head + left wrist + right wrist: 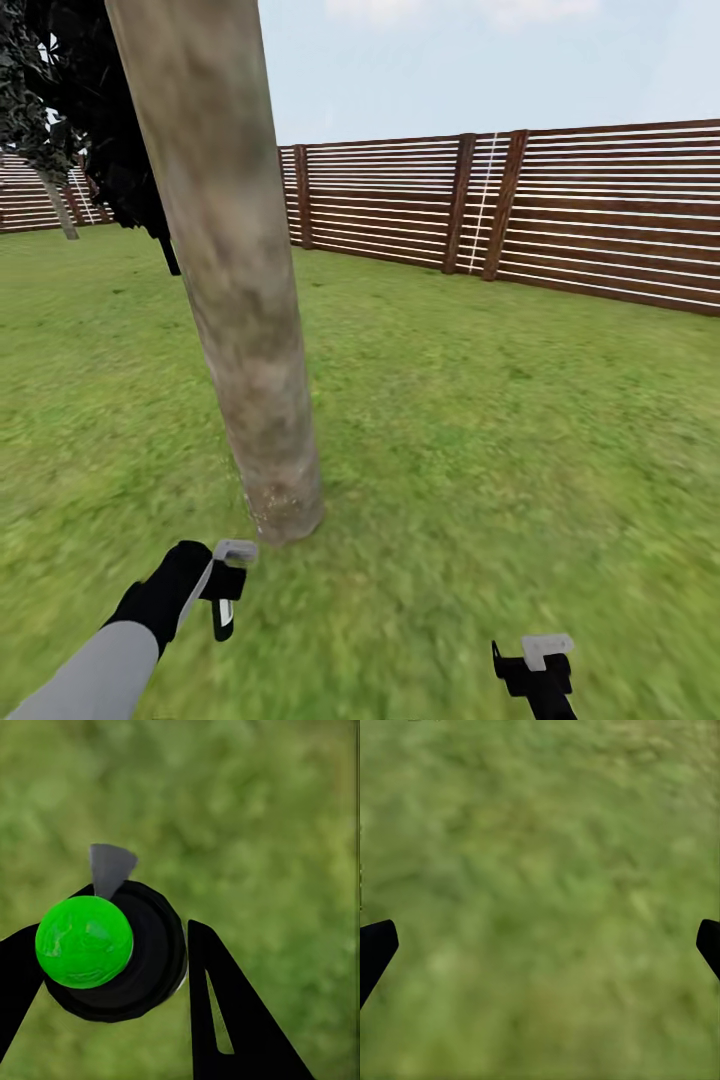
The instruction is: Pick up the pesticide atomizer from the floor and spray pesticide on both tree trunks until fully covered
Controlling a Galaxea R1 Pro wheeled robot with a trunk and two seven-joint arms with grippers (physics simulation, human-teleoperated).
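Trunk point(235, 300): thick, mottled grey-tan column, rooted in the lawn point(480, 420) directly ahead, leaning slightly.

Left pincer point(225, 590): just short of the trunk's base, clamped on the atomizer point(112, 952), a black round body with a bright green cap; a grey tab, possibly its nozzle, projects from the rim.

Right pincer point(535, 665): low over the grass, well apart from the trunk, fingers point(375, 949) spread wide with nothing between them.

Fence point(560, 215): brown slats along the lawn's far edge.
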